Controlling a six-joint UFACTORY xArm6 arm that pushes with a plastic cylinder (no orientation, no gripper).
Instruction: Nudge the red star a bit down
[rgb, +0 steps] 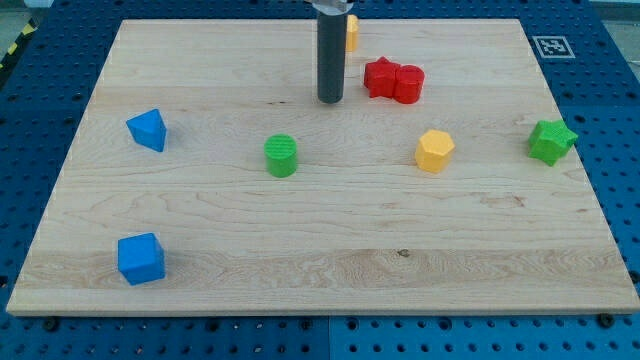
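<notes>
On the wooden desk (320, 250), nearest the view's bottom, sits a blue cube (140, 259) at the left. Further up lie a blue angular block (148, 130), a green cylinder (281, 155), a yellow hexagonal block (434, 150) and a green star (551, 141). Beyond them the red star (381, 76), glossy and bright with stubby points, touches a red block (408, 84) on its right. My tip (330, 100) rests just left of the red star, apart from it. No pincer shows. A yellow block (351, 32) peeks out behind the rod.
</notes>
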